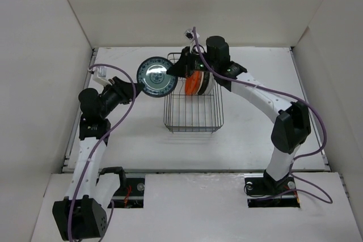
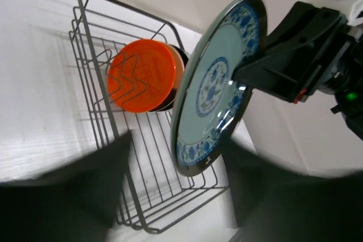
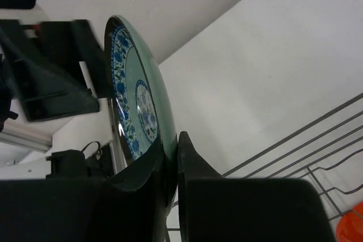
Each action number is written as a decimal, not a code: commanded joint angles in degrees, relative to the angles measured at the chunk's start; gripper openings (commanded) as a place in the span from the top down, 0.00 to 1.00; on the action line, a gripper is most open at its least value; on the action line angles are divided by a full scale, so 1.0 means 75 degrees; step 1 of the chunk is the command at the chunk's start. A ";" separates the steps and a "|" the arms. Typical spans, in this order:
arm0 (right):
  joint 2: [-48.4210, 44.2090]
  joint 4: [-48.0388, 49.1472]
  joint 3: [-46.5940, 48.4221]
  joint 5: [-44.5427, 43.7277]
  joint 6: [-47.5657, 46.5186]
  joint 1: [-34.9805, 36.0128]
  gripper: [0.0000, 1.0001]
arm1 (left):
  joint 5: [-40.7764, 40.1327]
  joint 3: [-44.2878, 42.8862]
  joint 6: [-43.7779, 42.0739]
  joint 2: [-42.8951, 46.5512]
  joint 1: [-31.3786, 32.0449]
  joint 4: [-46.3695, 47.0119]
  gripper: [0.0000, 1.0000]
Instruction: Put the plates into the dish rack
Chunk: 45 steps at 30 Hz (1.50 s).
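Note:
The blue-green patterned plate (image 1: pixel 155 76) (image 2: pixel 218 83) (image 3: pixel 133 111) hangs mostly face up in the air just left of the dish rack's far end. My right gripper (image 1: pixel 174 71) (image 3: pixel 172 157) is shut on its rim. My left gripper (image 1: pixel 136 86) (image 2: pixel 178 196) is open, its fingers standing wide on either side of the plate's opposite edge without touching it. The dark wire dish rack (image 1: pixel 193 130) (image 2: pixel 148 229) (image 3: pixel 295 134) sits mid-table. The orange plate (image 1: pixel 193 83) (image 2: pixel 144 75) (image 3: pixel 351 228) stands upright in the rack's far slots, with a dark plate (image 2: pixel 180 60) right behind it.
The near slots of the rack hold nothing. White walls enclose the table on the left, right and far sides. A purple cable (image 1: pixel 258 86) trails along each arm.

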State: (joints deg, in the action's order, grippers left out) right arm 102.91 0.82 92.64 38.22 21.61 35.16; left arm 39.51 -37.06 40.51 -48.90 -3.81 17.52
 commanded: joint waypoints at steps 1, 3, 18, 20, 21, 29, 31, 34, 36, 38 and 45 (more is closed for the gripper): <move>-0.0151 0.0805 0.0258 -0.0019 0.0575 0.0082 1.00 | -0.0296 -0.0155 -0.0021 0.0005 0.0028 0.0069 0.15; -0.0467 0.0689 0.0140 -0.1893 0.0729 0.0175 1.00 | -0.1125 -0.0320 -0.0232 0.0005 0.0028 -0.0807 0.00; 0.1395 -0.6320 0.3691 -1.2524 0.2240 0.1301 1.00 | -0.3428 -0.0790 -0.0421 -0.0287 -0.0838 -0.2898 0.00; 0.1466 -0.6624 0.3784 -1.2782 0.2322 0.1301 1.00 | -0.3428 -0.0789 -0.0351 -0.0288 -0.0909 -0.2898 0.00; 0.1570 -0.6764 0.3866 -1.2969 0.2427 0.1301 1.00 | -0.3428 -0.0789 -0.0351 -0.0369 -0.0979 -0.2898 0.00; 0.1840 -0.7035 0.4066 -1.2866 0.2639 0.1301 1.00 | -0.3603 -0.0860 -0.0351 -0.0522 -0.0980 -0.3238 0.00; 0.1911 -0.7035 0.4066 -1.2725 0.2708 0.1301 1.00 | -0.3603 -0.0860 -0.0351 -0.0522 -0.0980 -0.3238 0.00; 0.1981 -0.6965 0.4136 -1.2642 0.2709 0.1301 1.00 | -0.3603 -0.0860 -0.0351 -0.0522 -0.0980 -0.3238 0.00; 0.1981 -0.6802 0.4136 -1.2444 0.2709 0.1301 1.00 | -0.3603 -0.0860 -0.0351 -0.0522 -0.0980 -0.3238 0.00; 0.2145 -0.6731 0.4229 -1.2362 0.2709 0.1301 1.00 | -0.3533 -0.0860 -0.0351 -0.0522 -0.1049 -0.3238 0.00; 0.2742 -0.6730 0.4781 -1.2104 0.2557 0.1370 1.00 | -0.3451 -0.0860 -0.0351 -0.0593 -0.1050 -0.3308 0.00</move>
State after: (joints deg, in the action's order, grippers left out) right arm 122.91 -51.86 124.90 -52.93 40.80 44.71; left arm 13.13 -40.99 37.98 -53.30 -11.35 -7.64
